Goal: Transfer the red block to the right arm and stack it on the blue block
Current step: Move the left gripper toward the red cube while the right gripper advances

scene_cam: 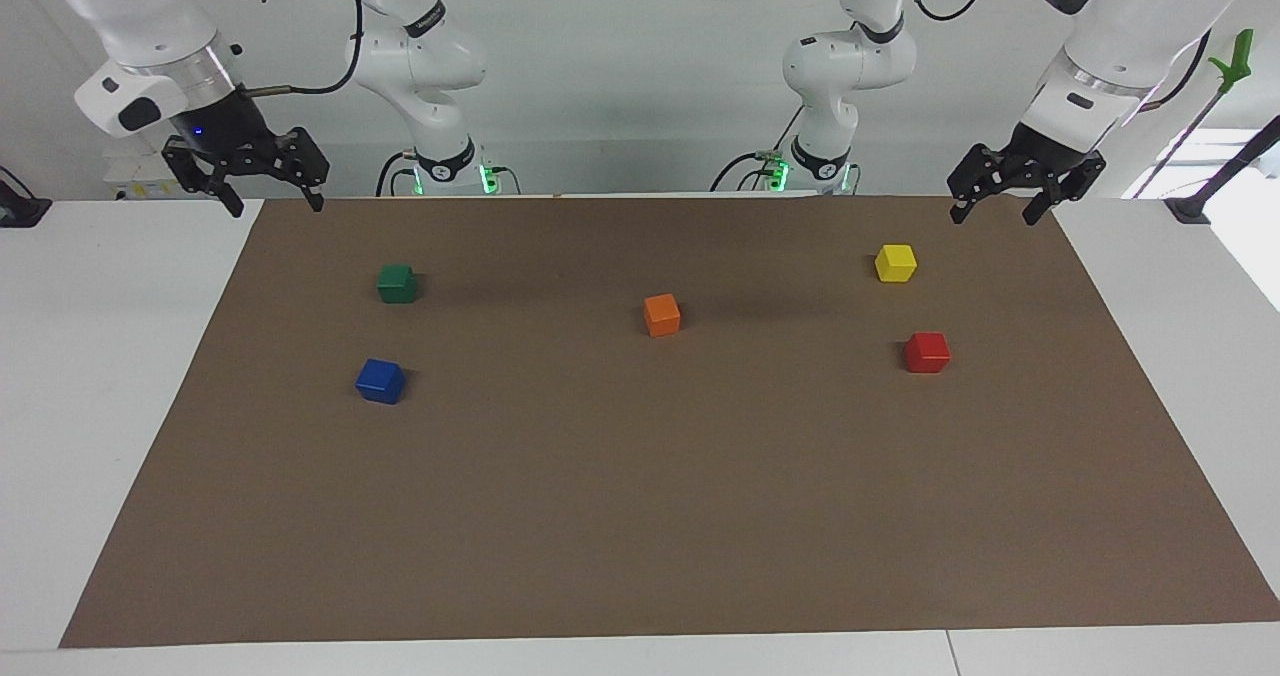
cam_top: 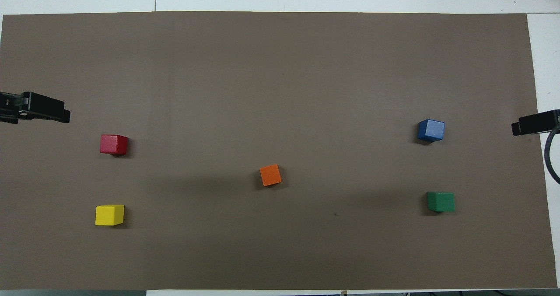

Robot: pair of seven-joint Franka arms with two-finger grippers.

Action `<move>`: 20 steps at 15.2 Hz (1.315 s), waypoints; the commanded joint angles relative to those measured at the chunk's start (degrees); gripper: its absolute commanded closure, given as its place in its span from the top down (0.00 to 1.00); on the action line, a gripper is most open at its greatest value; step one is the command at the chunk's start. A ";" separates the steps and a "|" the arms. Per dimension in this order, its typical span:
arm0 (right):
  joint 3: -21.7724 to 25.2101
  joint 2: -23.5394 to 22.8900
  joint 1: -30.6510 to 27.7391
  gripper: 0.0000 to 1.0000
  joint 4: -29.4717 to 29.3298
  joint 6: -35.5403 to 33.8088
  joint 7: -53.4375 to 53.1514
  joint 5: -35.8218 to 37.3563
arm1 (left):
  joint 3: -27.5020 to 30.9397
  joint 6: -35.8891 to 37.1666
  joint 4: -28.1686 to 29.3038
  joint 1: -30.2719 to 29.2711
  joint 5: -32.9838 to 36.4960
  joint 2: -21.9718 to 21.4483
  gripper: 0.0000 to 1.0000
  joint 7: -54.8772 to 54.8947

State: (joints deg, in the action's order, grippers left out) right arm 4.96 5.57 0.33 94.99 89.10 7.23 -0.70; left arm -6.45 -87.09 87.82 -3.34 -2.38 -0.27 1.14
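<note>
The red block [scene_cam: 927,352] [cam_top: 113,144] rests on the brown mat toward the left arm's end. The blue block [scene_cam: 380,381] [cam_top: 431,130] lies on the mat toward the right arm's end. Both stand alone with nothing on them. My left gripper [scene_cam: 992,218] [cam_top: 39,108] hangs open and holds nothing, raised over the mat at its own end, well apart from the red block. My right gripper [scene_cam: 277,206] [cam_top: 531,125] is also open with nothing in it, raised over the mat at its end, apart from the blue block.
A yellow cube [scene_cam: 895,263] sits nearer to the robots than the red block. A dark green cube [scene_cam: 397,283] sits nearer to the robots than the blue block. An orange cube [scene_cam: 662,315] lies mid-mat. The brown mat [scene_cam: 640,516] covers most of the white table.
</note>
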 commanded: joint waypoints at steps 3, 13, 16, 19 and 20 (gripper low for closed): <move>-0.12 0.67 -0.24 1.00 0.10 -1.21 -0.73 1.06 | 0.21 -4.02 2.33 -0.18 -0.17 0.54 1.00 0.26; -0.03 6.90 -0.94 1.00 14.67 6.16 -0.12 -12.89 | 5.66 -35.40 28.70 0.35 3.26 3.08 1.00 5.80; -0.03 7.53 -1.38 1.00 19.43 9.15 2.42 -23.60 | 5.57 -45.69 35.12 0.88 3.26 4.75 1.00 4.92; 0.05 7.44 -2.69 1.00 24.35 9.87 7.95 -35.99 | 5.66 -48.43 37.24 0.96 3.26 5.37 1.00 5.18; 0.05 7.53 -3.13 1.00 26.02 9.86 10.32 -40.21 | 5.66 -49.05 37.77 0.97 3.26 5.46 1.00 5.27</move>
State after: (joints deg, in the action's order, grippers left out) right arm 5.06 11.03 -1.20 115.53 97.47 12.58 -33.42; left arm -1.40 -133.87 123.54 -3.14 0.11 5.95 6.59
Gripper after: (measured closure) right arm 0.000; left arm 0.000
